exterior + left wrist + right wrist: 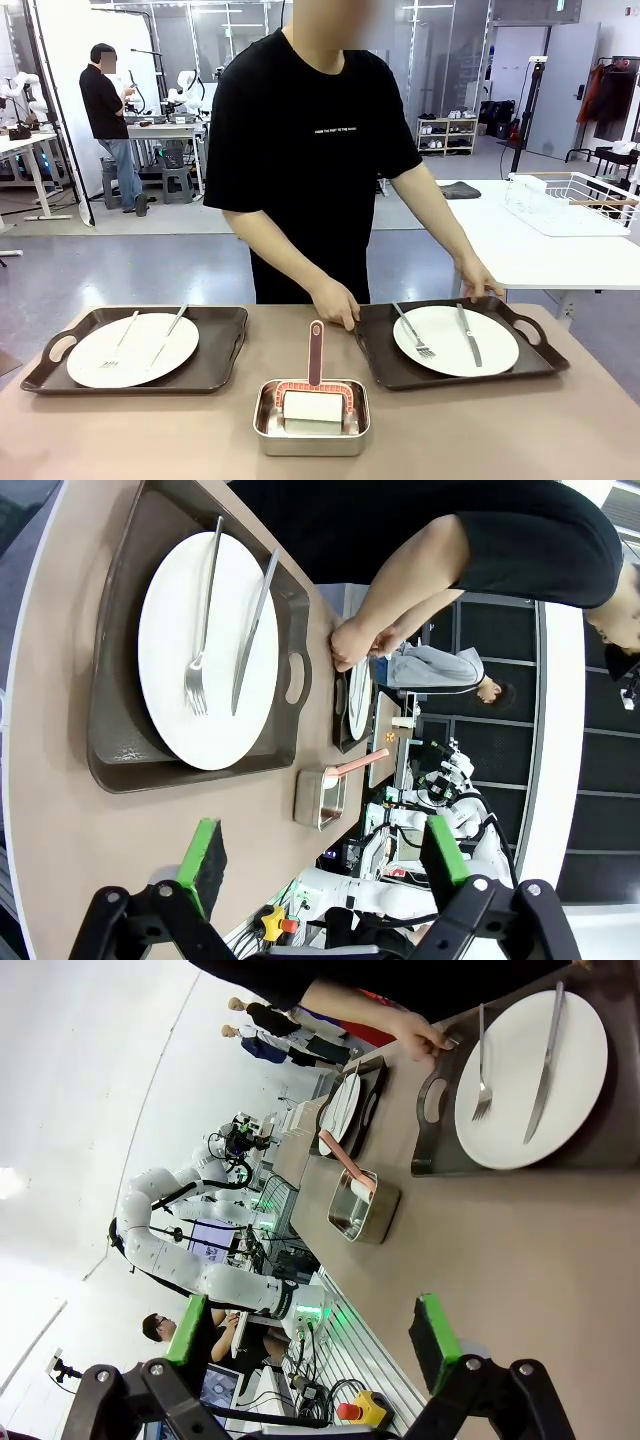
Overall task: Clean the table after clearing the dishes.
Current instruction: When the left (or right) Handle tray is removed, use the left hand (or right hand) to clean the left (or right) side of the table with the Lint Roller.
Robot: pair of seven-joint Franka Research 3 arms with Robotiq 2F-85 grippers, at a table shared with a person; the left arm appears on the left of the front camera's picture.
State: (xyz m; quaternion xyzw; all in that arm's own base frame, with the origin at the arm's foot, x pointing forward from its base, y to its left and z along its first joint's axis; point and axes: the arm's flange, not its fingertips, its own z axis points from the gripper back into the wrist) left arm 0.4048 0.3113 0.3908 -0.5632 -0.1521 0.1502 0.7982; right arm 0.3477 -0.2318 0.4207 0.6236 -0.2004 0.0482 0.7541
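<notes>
Left wrist view: the left gripper [322, 858] hangs over the table [60, 830], jaws wide apart and empty. Ahead of them a tray [115, 760] carries a white plate [165, 660] with fork [205, 610] and knife [255, 620]. Right wrist view: the right gripper [312, 1332], jaws also apart, faces the other tray [440, 1160], which a person's hand [420, 1032] grips. A steel pan [362, 1210] lies ahead to their left.

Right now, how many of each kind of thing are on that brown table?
Trays: 2
Plates: 2
Forks: 2
Knives: 2
Steel pan: 1
Pink-handled scrubber: 1
Total: 10
</notes>
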